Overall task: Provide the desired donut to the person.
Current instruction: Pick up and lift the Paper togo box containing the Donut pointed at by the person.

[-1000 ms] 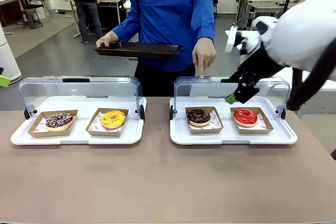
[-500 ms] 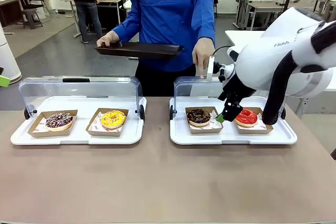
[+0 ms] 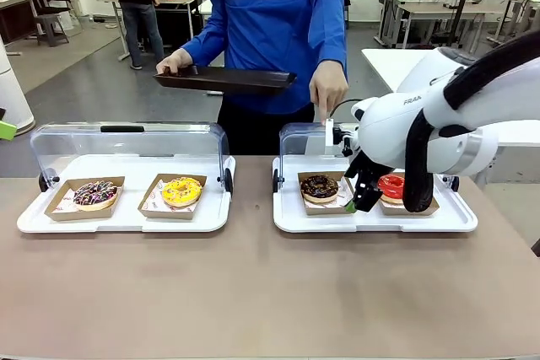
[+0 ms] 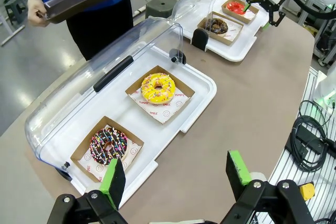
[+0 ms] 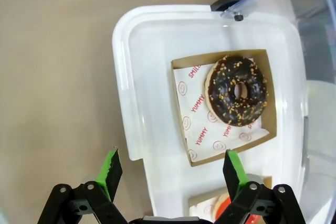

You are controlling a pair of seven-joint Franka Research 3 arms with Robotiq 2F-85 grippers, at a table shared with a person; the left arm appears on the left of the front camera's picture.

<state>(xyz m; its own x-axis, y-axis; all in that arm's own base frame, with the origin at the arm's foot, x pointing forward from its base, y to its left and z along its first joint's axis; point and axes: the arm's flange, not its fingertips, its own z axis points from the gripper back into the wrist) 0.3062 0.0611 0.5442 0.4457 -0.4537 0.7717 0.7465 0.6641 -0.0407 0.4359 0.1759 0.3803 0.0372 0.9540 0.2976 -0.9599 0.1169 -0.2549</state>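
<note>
The person (image 3: 274, 31) in a blue coat holds a dark tray (image 3: 224, 80) in one hand. The other hand (image 3: 327, 90) points a finger down behind the right case, at the chocolate donut (image 3: 319, 186) (image 5: 237, 89) in its cardboard box. My right gripper (image 3: 359, 196) (image 5: 171, 157) hangs open and empty just above the white tray (image 3: 371, 221), between the chocolate donut and the red donut (image 3: 391, 185), which my arm partly hides. My left gripper (image 4: 175, 160) is open and empty, high above the table edge near the left case.
The left tray (image 3: 126, 218) holds a sprinkled chocolate donut (image 3: 95, 194) and a yellow donut (image 3: 181, 190). Both clear lids (image 3: 126, 142) stand raised behind the trays. Bare brown tabletop (image 3: 253, 292) lies in front. Cables (image 4: 310, 140) lie coiled beside the table.
My right arm has swung left and down, from above the red donut's far side to the gap beside the chocolate donut. The person's pointing hand and tray stayed put.
</note>
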